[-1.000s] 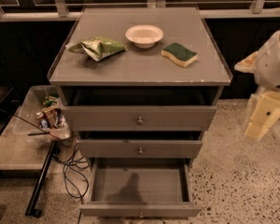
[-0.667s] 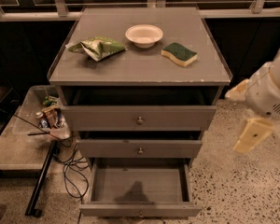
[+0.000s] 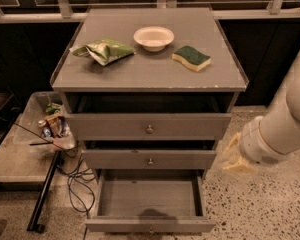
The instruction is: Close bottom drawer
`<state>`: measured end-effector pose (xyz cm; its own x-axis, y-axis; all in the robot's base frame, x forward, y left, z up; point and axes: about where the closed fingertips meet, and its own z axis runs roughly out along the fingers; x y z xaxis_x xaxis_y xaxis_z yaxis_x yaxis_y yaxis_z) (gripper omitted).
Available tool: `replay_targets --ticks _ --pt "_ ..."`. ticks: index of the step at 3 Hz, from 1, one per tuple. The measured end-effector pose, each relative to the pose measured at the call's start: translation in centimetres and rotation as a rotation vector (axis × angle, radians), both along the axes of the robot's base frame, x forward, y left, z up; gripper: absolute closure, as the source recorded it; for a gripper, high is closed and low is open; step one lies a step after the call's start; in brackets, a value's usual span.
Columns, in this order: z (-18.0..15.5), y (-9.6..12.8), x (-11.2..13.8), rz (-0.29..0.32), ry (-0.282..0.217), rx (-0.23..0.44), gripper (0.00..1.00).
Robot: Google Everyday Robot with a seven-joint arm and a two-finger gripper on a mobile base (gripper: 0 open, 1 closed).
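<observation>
Bottom drawer (image 3: pixel 150 225): pulled well out at base of grey cabinet (image 3: pixel 140 74), below mid drawer (image 3: pixel 115 160). Prob. rigid, light, slides straight. No grasp needed: flat push on front panel centre, by the small round knob (image 3: pixel 151 229). Front is low, wide, grey. Gripper (image 3: pixel 233 156) hangs right of cabinet, level w/ mid drawer, not touching; partly open; closing or still, can't tell.

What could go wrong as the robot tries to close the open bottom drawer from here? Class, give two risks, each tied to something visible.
1. The end effector hangs right of the cabinet, level with the middle drawer, not before the bottom drawer. Swinging inward may strike the drawer's side wall or the cabinet.
2. A push at the front's right corner, far from the knob, could skew and jam the drawer.
</observation>
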<state>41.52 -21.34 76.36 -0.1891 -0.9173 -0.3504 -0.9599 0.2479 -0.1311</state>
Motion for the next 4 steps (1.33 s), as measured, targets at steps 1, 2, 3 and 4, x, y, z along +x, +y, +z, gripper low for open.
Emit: replay_targets --ticks 1,2,3,4 --pt "0.1 0.0 0.1 -0.003 -0.009 -0.002 0.88" --pt "0.2 0.0 0.1 -0.003 -0.009 -0.003 1.0" --pt "-2.2 0.7 0.0 -0.023 0.031 0.036 1.0" --pt "-7.1 1.5 -0.2 -0.058 0.097 0.074 1.0"
